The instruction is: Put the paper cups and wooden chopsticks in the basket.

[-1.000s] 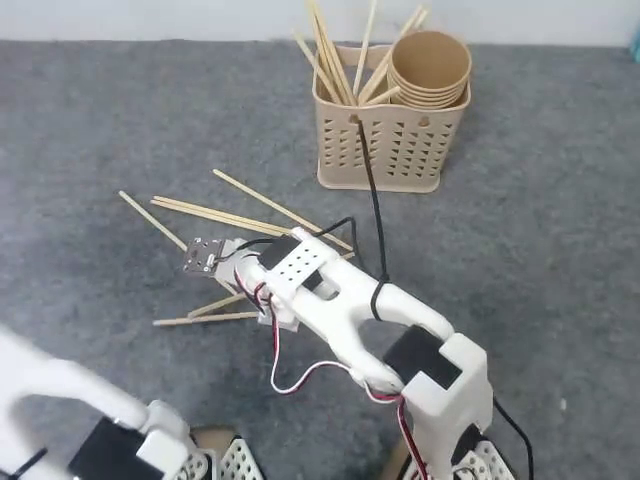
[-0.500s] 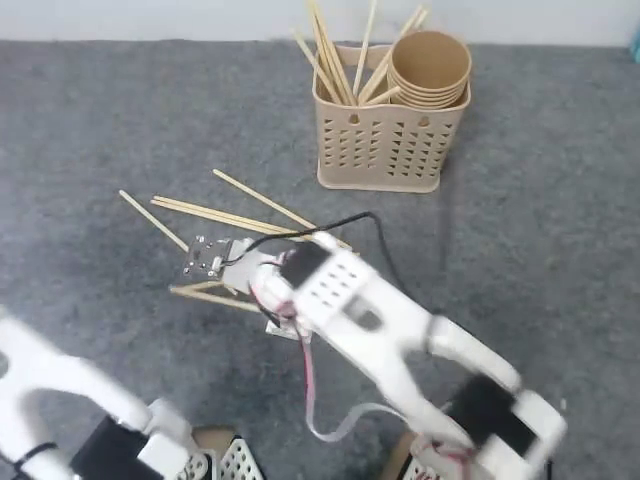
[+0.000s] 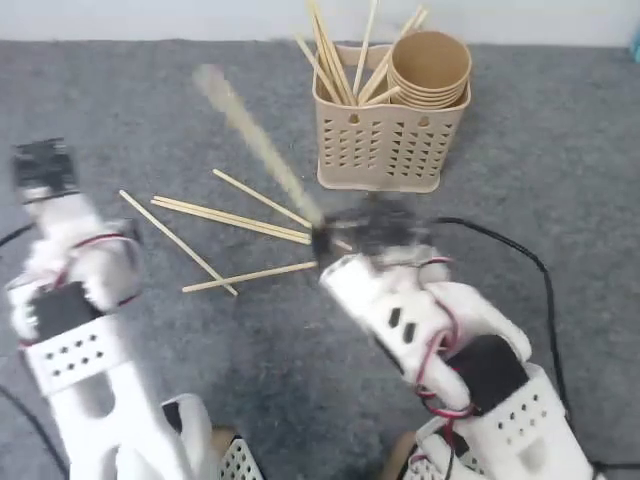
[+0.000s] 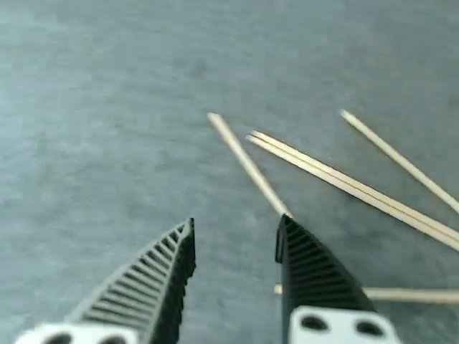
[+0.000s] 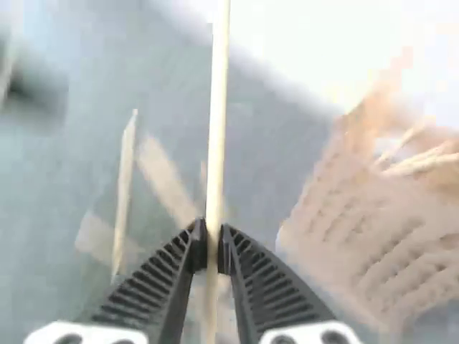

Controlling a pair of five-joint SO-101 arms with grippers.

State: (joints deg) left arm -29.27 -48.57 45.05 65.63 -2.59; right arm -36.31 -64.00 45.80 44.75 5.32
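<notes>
While my right gripper [image 5: 213, 247] is closed on one wooden chopstick [image 5: 217, 107], the stick passes between the jaws and stands out well ahead of the fingertips. In the high view this held stick slants up and away from the gripper over the grey carpet [image 3: 540, 200].

Ahead of my right gripper, and near it, the basket [image 3: 385, 150] stands upright on the carpet. A stack of paper cups [image 3: 430, 60] sits in it. Several basket chopsticks [image 3: 335, 60] lean in it beside the stack.

My left gripper [image 4: 237, 226] has its jaws partly open and holds nothing. It hangs over bare carpet. A single loose chopstick [image 4: 247, 161] lies just ahead of it, with its near end hidden behind one finger [image 4: 308, 265]. A chopstick pair [image 4: 344, 183] lies side by side farther out on that same side.

A pale wall [image 3: 150, 18] borders the carpet beyond the basket.
</notes>
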